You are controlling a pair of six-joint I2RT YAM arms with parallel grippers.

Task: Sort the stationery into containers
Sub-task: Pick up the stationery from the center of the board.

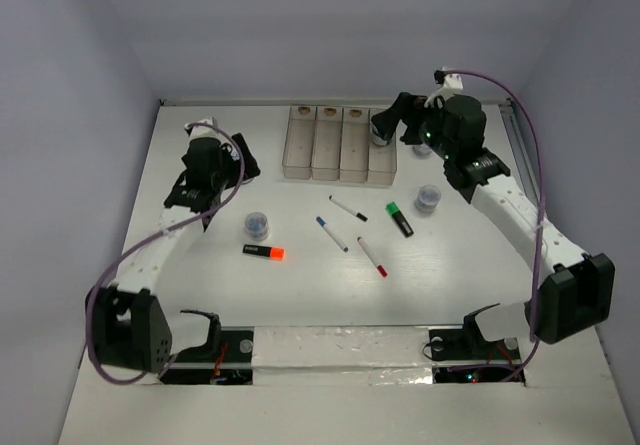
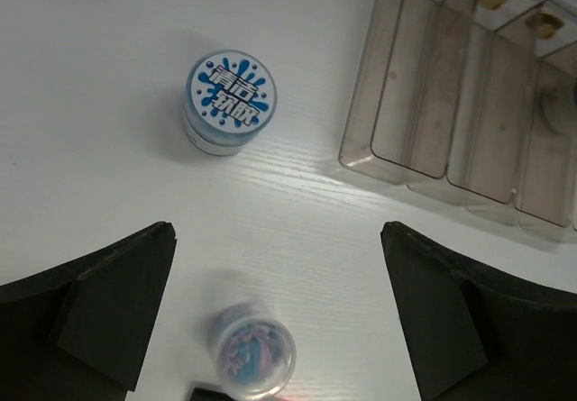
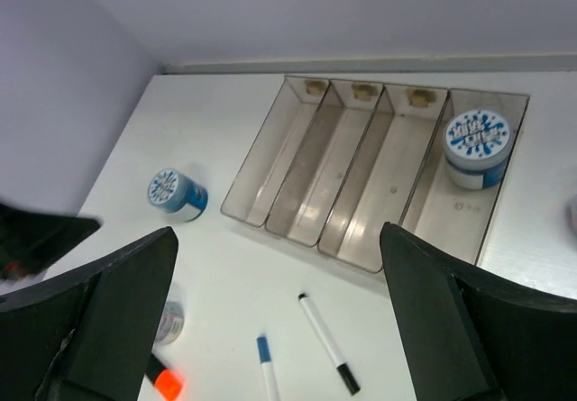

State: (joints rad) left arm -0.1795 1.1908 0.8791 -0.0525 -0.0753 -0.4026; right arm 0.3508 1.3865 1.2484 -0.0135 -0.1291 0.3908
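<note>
Top external first, Kim: which step on the worktop (image 1: 300, 295)?

Early sort, Jo. The four bins (image 1: 311, 155) sit at the far side. Right wrist shows the first jar (image 3: 478, 147) standing in the rightmost bin, and I see nothing in the other three. My read: jars are the class in hand.

Arms?

Reaching far over the bins is the right arm (image 1: 510, 210). Its right hand (image 3: 277, 239) hangs above them, fingers spread wide, pinching nothing. Left of the bins, the left arm (image 1: 160, 245) stretches forward, its left hand (image 2: 276, 234) likewise spread and empty, pointing down.

Next move?

Probably the left. Just beyond its fingers the second jar (image 2: 231, 102) stands upright near the bins' left end, and the third jar (image 2: 255, 349) sits low between them, blurred. Either calls for a drop, a squeeze across the round side, then a carry to the rightmost bin. Near-right of the bins, the fourth jar (image 1: 428, 198) suits the other arm.

Rest?

Loose mid-worktop: orange-tipped highlighter (image 1: 263, 252), green-tipped highlighter (image 1: 400, 218), then black-capped pen (image 1: 348, 208), blue-capped pen (image 1: 332, 233), red-capped pen (image 1: 372, 257) — none touching.
</note>
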